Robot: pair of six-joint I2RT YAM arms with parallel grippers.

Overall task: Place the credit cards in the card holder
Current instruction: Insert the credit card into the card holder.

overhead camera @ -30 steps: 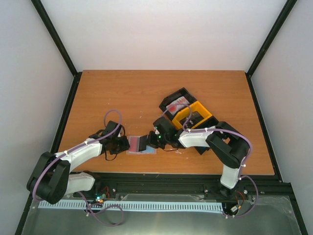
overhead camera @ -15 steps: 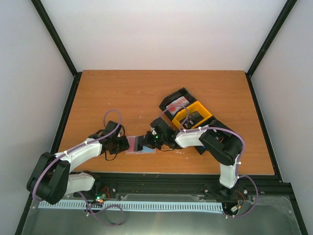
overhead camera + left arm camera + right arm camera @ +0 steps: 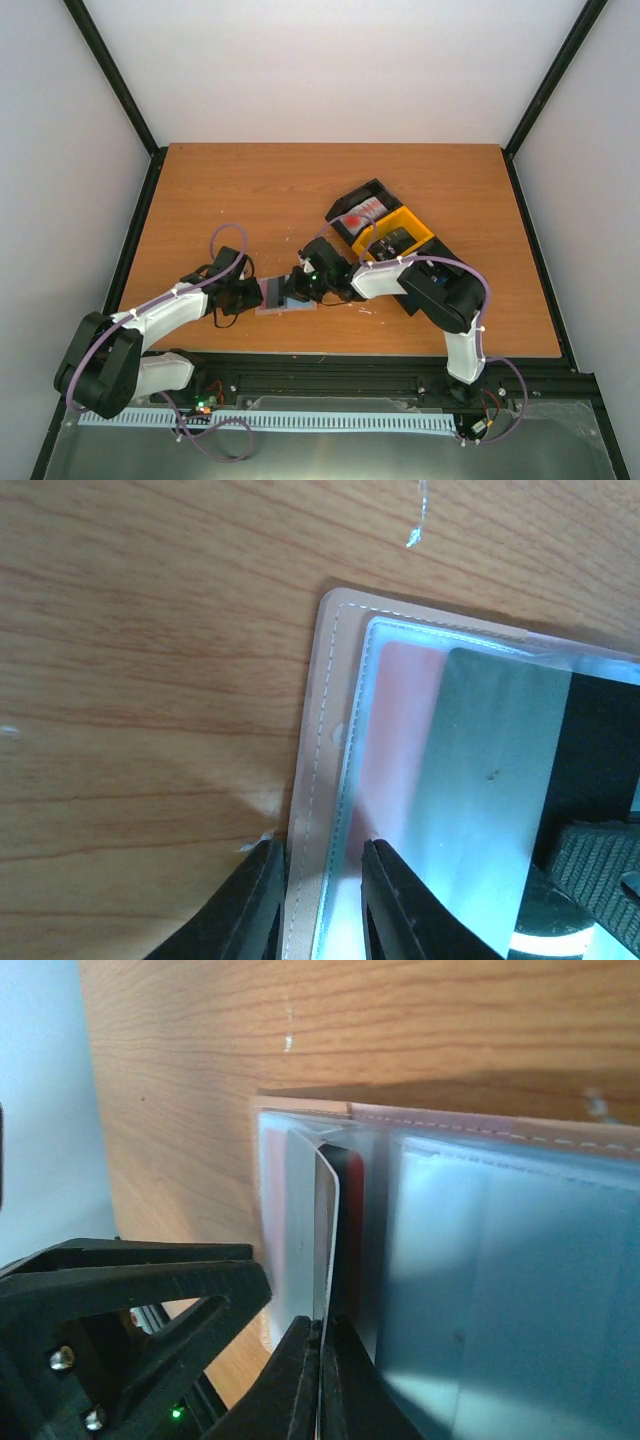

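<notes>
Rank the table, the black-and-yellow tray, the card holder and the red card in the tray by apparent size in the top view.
1. table
2. black-and-yellow tray
3. card holder and red card: close; the holder looks slightly larger but is partly hidden, so no firm ranking.

an orange-brown wood-grain table [image 3: 250, 190] carries a flat tan-brown folding card holder with pale see-through pockets [image 3: 298, 307], lying open near the front edge, and a black-and-yellow plastic compartment tray [image 3: 408, 214], set at an angle further back and to the right.
</notes>
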